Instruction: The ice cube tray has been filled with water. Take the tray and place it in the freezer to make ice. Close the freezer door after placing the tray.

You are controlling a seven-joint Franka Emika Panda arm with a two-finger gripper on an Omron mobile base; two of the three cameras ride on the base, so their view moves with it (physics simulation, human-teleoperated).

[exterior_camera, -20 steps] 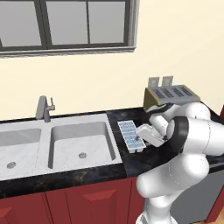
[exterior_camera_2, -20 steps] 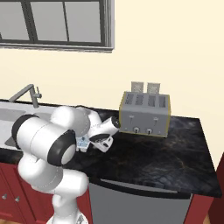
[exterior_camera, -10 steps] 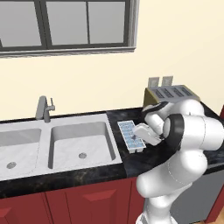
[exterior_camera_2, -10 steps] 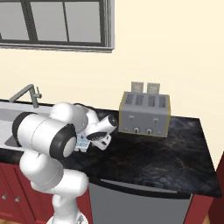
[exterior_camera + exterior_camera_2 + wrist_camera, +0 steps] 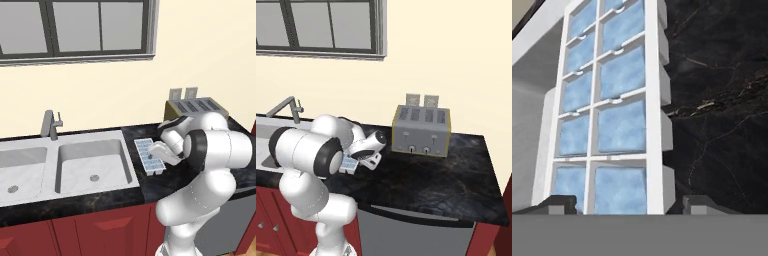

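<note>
Ice cube tray [image 5: 150, 156] is lying flat on the black counter [image 5: 456, 170], just right of the sink [image 5: 90, 167] and left of the toaster [image 5: 421, 131]. Water [image 5: 619, 125] is filling the pale blue cells.

Gripper [image 5: 629, 202] is hovering low at the middle of the tray's right side. In the hand view one dark finger tip [image 5: 559, 202] is sitting over the tray's left cells, the other off its right edge over bare counter. Jaws are standing apart, wide enough to take most of the tray's width, with nothing held. Whether the tips are touching the tray I cannot tell.

Step in hand, as I judge it: settling the grasp on the tray. To do it well:
- shift so both tips are straddling the tray's long walls, or commit one tip inside a cell and one outside the wall
- come down straight, squeeze on the rim, not the water
- keep the tray level in the lift; any tilt is going to spill

Left base view is showing the whole tray beside the sink, with the hand over its right side. Right base view is giving just a corner of the tray [image 5: 348, 164] peeking from behind the arm, but is showing the open counter to the right. Hand view alone is giving finger placement against the cell grid.
</note>
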